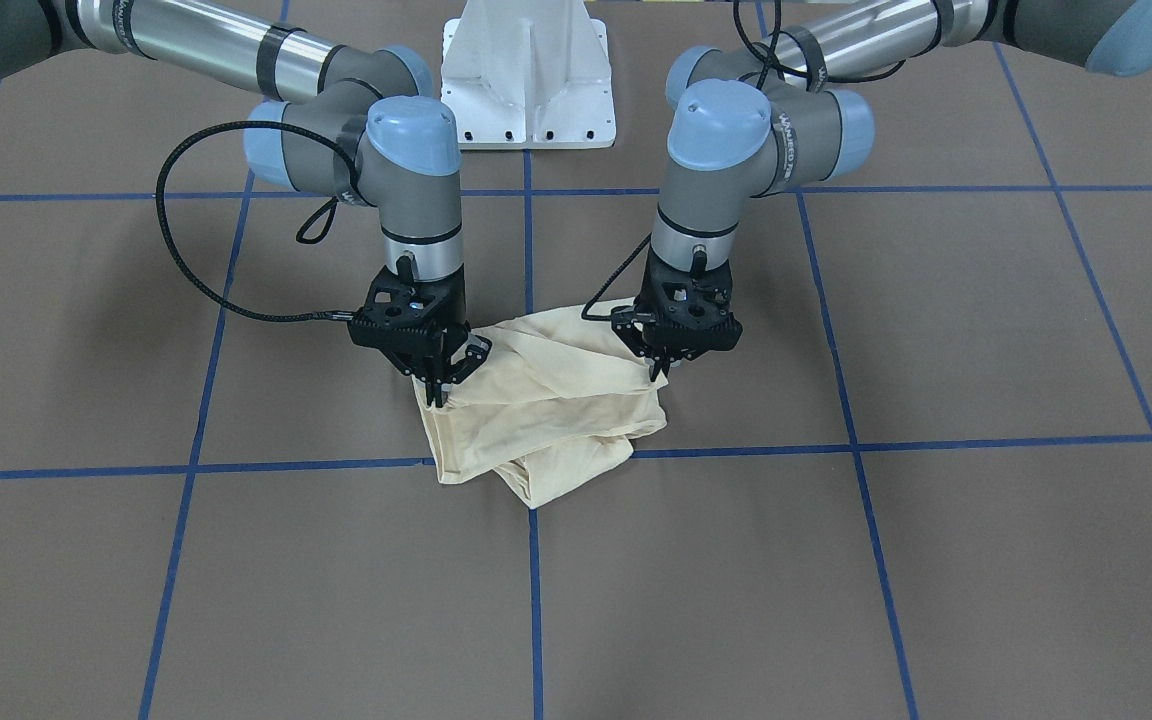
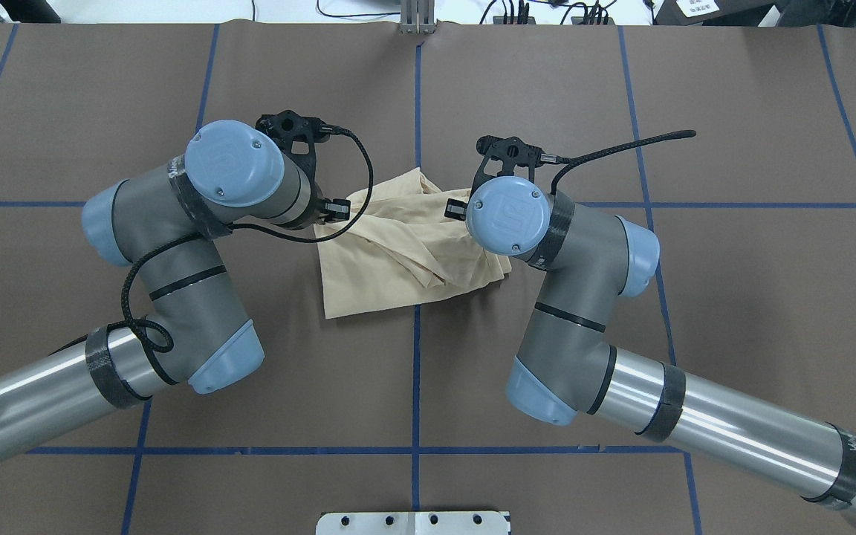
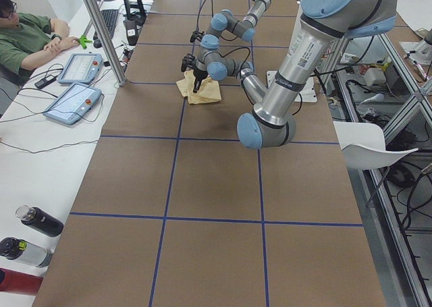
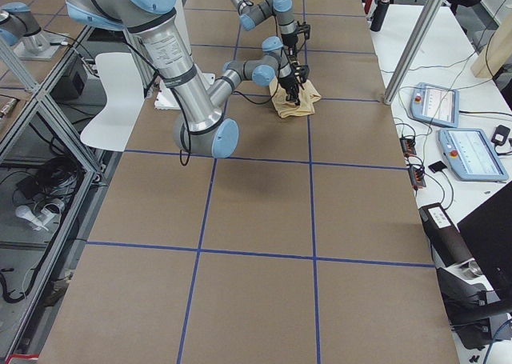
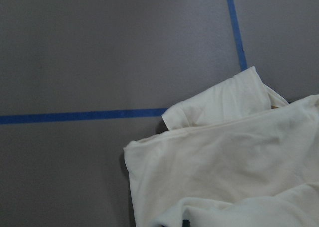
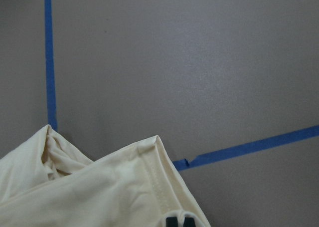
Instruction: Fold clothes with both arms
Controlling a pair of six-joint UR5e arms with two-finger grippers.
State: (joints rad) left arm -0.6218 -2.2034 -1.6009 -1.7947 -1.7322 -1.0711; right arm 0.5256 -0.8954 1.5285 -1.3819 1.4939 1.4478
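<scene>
The pale cream-yellow thin knit shirt (image 1: 536, 420) lies as a small, crumpled bundle in the middle of the brown paper-covered surface (image 1: 936, 560), across a crossing of the blue tape lines (image 1: 236, 467); its print is not visible. The black two-finger right end effector (image 1: 436, 388) stands upright at one side of the bundle, closed narrow on a hemmed corner of the cloth. In the right wrist view its fingertips (image 6: 172, 221) are pressed together on the hem. The black two-finger left end effector (image 1: 658, 372) pinches the opposite edge in the same way, fingers narrow on the fabric. The two grips are probably placed apart on opposite edges so that the arms can fold the cloth over on the table, because a thin knit would sag and wrinkle if held at one point only
</scene>
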